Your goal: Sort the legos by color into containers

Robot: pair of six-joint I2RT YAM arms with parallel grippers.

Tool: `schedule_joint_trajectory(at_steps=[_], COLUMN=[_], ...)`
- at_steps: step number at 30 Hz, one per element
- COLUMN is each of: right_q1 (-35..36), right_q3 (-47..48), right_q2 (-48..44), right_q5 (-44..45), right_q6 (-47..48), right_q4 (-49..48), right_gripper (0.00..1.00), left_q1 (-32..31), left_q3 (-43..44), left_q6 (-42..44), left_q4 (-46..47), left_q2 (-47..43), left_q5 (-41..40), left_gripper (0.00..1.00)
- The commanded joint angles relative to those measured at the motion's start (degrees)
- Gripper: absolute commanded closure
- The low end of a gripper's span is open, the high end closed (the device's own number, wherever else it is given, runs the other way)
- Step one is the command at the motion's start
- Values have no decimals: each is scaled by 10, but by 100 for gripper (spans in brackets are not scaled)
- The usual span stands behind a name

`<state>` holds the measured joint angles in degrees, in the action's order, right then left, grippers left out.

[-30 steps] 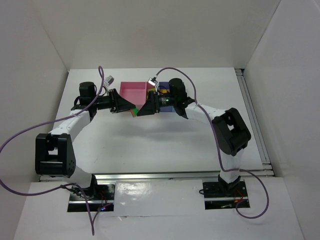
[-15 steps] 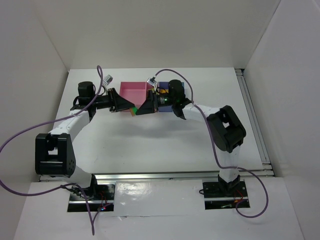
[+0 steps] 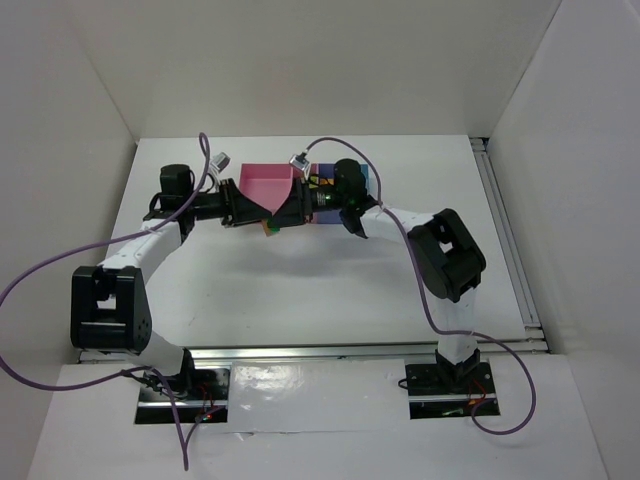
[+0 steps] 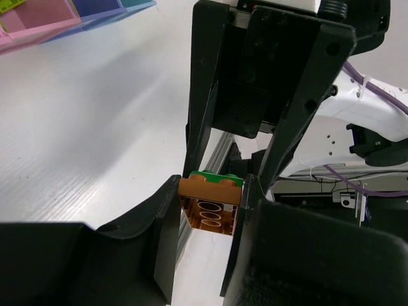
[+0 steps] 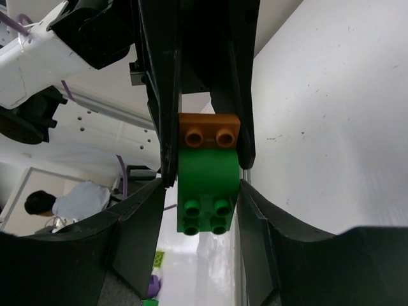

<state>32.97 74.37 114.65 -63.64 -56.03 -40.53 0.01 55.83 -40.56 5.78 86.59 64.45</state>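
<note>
A white table point(image 3: 300, 290) is sitting inside plain white walls point(image 3: 330, 60), and you are working over its far half, where both arms are reaching inward and meeting tip to tip. The row of bins point(image 3: 262, 184) is standing at the back of the table. A wide pink one is showing on the left, and a blue-purple one beside it is partly covered by your right arm. A yellow-green brick point(image 4: 7, 5) is lying in a pink bin at the top corner of the left wrist view.

Your left gripper point(image 4: 209, 210) is squeezing an orange brick point(image 4: 210, 203) between its two fingers, both pads pressing on the brick's sides. The brick's hollow underside is facing the left wrist camera. Your right gripper point(image 5: 203, 204) is coming from the opposite side and has its fingers open around a green brick point(image 5: 207, 175), not yet squeezing it.

The two bricks are touching end to end, the orange one sitting flat against the green one, and only your left gripper is holding the joined pair. The pair is hanging in the air off the table. From above it is sitting just on the near side of the wide pink bin, between the two wrists. Purple cables point(image 3: 40, 270) are looping out from both arms.
</note>
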Motion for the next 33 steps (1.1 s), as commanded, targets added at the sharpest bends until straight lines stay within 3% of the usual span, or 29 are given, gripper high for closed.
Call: schedule_joint_trajectory(at_steps=[1,3,4,5,7,9,19,25,27,31,33], right_q1=[8,8,8,8,8,8,-40,-62,-77,-82,-97], right_q3=[26,32,32,32,25,18,-99,-118,-98,-13,23], right_q2=[-2,3,3,3,3,-4,-107,-145,-159,-149,-137], right_q5=[4,4,11,11,16,22,155,221,275,482,534], right_q6=[-6,-6,-6,-6,-6,0,97,119,152,236,256], right_q4=[-51,-51,-46,-46,-39,-39,125,171,245,451,503], right_gripper=[43,45,62,69,78,82,88,89,89,89,89], left_q1=[-5,-5,-5,-5,-5,-5,1,6,6,6,-7], left_q3=[2,2,2,2,2,8,33,51,58,130,227], left_q6=[24,24,24,24,24,24,60,60,55,38,60], left_q4=[5,0,0,0,0,-9,-51,-59,-64,-133,-244], left_q2=[5,5,5,5,5,5,5,16,22,69,131], left_q5=[22,22,22,22,22,22,5,5,-17,-158,-271], left_gripper=[100,100,100,100,100,100,100,100,100,100,100])
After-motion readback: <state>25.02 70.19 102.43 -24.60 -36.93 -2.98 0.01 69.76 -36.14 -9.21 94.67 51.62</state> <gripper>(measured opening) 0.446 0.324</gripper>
